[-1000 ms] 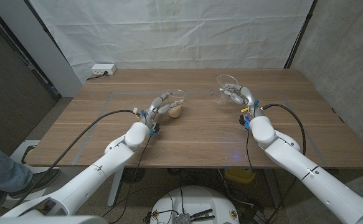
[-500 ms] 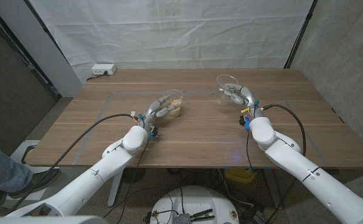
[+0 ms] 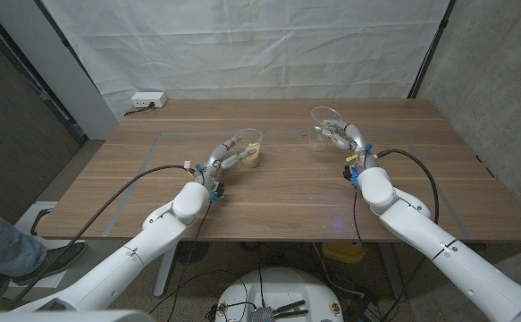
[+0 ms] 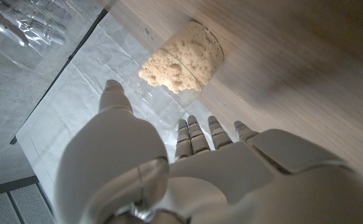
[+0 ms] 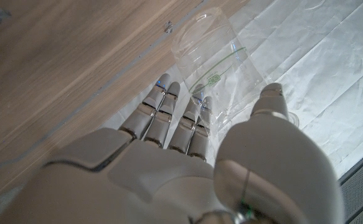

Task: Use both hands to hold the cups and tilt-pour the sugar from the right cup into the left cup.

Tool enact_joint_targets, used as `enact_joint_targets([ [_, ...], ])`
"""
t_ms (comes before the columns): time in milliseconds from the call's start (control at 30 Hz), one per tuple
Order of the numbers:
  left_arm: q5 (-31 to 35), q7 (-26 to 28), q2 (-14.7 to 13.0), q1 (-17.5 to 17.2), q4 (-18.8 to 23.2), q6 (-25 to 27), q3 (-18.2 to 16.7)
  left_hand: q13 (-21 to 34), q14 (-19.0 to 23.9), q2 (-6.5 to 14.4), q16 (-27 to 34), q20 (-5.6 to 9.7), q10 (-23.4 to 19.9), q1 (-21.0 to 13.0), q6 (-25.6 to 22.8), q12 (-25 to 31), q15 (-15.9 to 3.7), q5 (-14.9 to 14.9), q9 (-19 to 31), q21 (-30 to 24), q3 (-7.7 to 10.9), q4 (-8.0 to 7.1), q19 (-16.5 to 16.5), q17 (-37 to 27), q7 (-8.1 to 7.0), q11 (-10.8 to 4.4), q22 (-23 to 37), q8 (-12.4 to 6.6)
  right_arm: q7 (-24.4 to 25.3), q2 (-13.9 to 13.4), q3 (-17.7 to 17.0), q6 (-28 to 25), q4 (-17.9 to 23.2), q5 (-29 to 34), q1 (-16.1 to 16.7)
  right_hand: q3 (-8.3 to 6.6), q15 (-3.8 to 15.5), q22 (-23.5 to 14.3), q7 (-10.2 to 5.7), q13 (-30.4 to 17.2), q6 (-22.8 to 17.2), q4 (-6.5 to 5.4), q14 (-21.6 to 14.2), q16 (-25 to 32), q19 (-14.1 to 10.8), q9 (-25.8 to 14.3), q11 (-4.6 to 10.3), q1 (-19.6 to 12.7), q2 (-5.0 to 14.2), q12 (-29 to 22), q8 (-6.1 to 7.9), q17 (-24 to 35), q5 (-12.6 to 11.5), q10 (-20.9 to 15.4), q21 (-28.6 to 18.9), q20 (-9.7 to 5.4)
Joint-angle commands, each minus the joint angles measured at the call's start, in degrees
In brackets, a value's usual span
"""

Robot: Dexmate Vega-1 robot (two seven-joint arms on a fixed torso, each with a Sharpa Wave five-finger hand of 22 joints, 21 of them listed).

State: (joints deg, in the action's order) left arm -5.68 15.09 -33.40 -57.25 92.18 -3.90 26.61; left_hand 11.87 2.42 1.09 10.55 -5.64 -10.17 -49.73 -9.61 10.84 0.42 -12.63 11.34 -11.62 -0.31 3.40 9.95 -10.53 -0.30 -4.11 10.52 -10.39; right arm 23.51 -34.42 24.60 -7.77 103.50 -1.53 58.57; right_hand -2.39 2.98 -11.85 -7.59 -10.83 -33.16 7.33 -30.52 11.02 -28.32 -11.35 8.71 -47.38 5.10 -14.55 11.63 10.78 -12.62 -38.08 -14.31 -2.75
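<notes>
Head view — wooden table (image 3: 269, 192) with two clear plastic cups well apart. The left clear plastic cup (image 3: 250, 148), holding pale brown sugar (image 3: 251, 159), stands upright left of the table's middle; the left hand (image 3: 224, 157) reaches to it, fingers beside its wall, though whether they touch cannot be told. The right clear plastic cup (image 3: 327, 125), empty, is held above the table right of the middle, with the right hand (image 3: 340, 137) around its near side. A white power strip (image 3: 147, 100) lies at the far left corner; white sheeting (image 3: 242, 45) hangs behind.

Left wrist view — left hand (image 4: 187, 162) spread, thumb and fingers apart, holding nothing; sugar-filled cup (image 4: 184, 62) just beyond the fingertips (image 4: 197, 124).

Right wrist view — right hand (image 5: 187, 155) with fingers (image 5: 187, 121) against the empty cup's (image 5: 212, 53) wall and the thumb on the opposite side — a loose grasp.
</notes>
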Motion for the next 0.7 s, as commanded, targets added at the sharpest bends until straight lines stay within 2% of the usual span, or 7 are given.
enact_joint_targets([
  [33, -0.93, 1.62, -2.45, -3.18, 5.03, 1.29, -2.43, 0.09, -0.52, 0.13, -0.11, -0.54, 0.52, 0.35, 0.66, 0.08, -0.03, -0.24, 0.10, 0.30, -0.39, 0.00, 3.96, -0.21, 0.34, 0.52, 0.30, -0.17, 1.16, 2.38, 1.40, 3.88, -5.58, 0.04, -0.92, -0.14, 4.63, -0.25, -0.05, -0.24, 0.17, -0.25, 0.19, -0.17, -0.31, -0.15, -0.18, 0.07, 0.31, 0.37, -0.01, 0.24, 0.19, 0.36, -0.07, -3.24],
  [200, -1.84, 2.57, -2.74, -3.95, 5.73, 0.97, -3.71, 0.10, -0.85, 0.14, -0.07, -0.48, 0.94, 0.62, 1.19, 0.16, 0.12, -0.24, 0.10, 0.26, -0.58, -0.17, 4.09, -0.23, 0.55, 0.56, 0.30, -0.21, 3.29, 3.74, 2.30, 5.49, -8.71, 1.65, -1.25, -0.09, 4.72, -0.25, -0.05, -0.25, 0.47, -0.33, 0.40, -0.22, -0.14, -0.15, -0.31, 0.22, 0.30, 0.43, -0.12, 0.27, 0.24, 0.48, 0.00, -3.23],
  [300, -1.99, 3.25, -2.89, -4.16, 5.95, 0.93, -4.28, 0.10, -0.99, 0.15, -0.06, -0.42, 1.03, 0.72, 1.34, 0.21, 0.09, -0.24, 0.10, 0.24, -0.66, -0.24, 4.14, -0.24, 0.59, 0.63, 0.31, -0.25, 5.37, 4.07, 3.85, 4.48, -10.16, 5.34, -2.09, -0.02, 4.74, -0.26, -0.09, -0.25, 0.64, -0.45, 0.56, -0.24, -0.09, -0.15, -0.38, 0.43, 0.30, 0.59, -0.17, 0.30, 0.28, 0.84, 0.02, -3.23],
  [500, -2.10, 3.98, -2.97, -4.10, 6.04, 0.31, -4.78, 0.11, -1.13, 0.23, 0.01, -0.57, 1.29, 0.93, 1.69, 0.28, 0.23, -0.22, 0.10, 0.24, -0.78, -0.39, 4.31, -0.25, 0.75, 0.87, 0.31, -0.29, 4.97, 4.45, 4.52, 5.88, -12.80, 6.04, -2.82, 0.18, 4.68, -0.25, -0.17, -0.26, 1.05, -0.63, 0.99, -0.34, 0.25, -0.15, -0.29, 0.81, 0.14, 0.85, -0.31, 0.33, 0.36, 1.42, 0.16, -3.24],
  [533, -2.16, 3.96, -2.96, -3.96, 5.98, 0.22, -4.83, 0.11, -1.14, 0.24, 0.03, -0.61, 1.32, 0.97, 1.71, 0.30, 0.26, -0.22, 0.10, 0.25, -0.81, -0.42, 4.36, -0.25, 0.74, 0.83, 0.31, -0.31, 5.38, 4.22, 5.01, 3.89, -12.31, 7.47, -2.90, 0.20, 4.64, -0.25, -0.25, -0.26, 1.10, -0.65, 1.03, -0.34, 0.31, -0.15, -0.30, 0.86, 0.11, 0.85, -0.32, 0.33, 0.37, 1.44, 0.18, -3.22],
  [700, -2.49, 3.76, -2.79, -3.48, 5.50, -0.04, -4.78, 0.11, -1.17, 0.27, 0.09, -0.53, 1.41, 1.08, 1.77, 0.38, 0.25, -0.21, 0.10, 0.22, -0.90, -0.50, 4.41, -0.26, 0.72, 0.87, 0.32, -0.41, 4.86, 4.31, 5.16, 3.62, -12.73, 7.61, -3.00, 0.43, 4.58, -0.25, -0.33, -0.28, 1.55, -0.84, 1.67, -0.48, 0.60, -0.15, -0.34, 1.30, -0.07, 1.01, -0.45, 0.37, 0.42, 1.79, 0.30, -3.23],
])
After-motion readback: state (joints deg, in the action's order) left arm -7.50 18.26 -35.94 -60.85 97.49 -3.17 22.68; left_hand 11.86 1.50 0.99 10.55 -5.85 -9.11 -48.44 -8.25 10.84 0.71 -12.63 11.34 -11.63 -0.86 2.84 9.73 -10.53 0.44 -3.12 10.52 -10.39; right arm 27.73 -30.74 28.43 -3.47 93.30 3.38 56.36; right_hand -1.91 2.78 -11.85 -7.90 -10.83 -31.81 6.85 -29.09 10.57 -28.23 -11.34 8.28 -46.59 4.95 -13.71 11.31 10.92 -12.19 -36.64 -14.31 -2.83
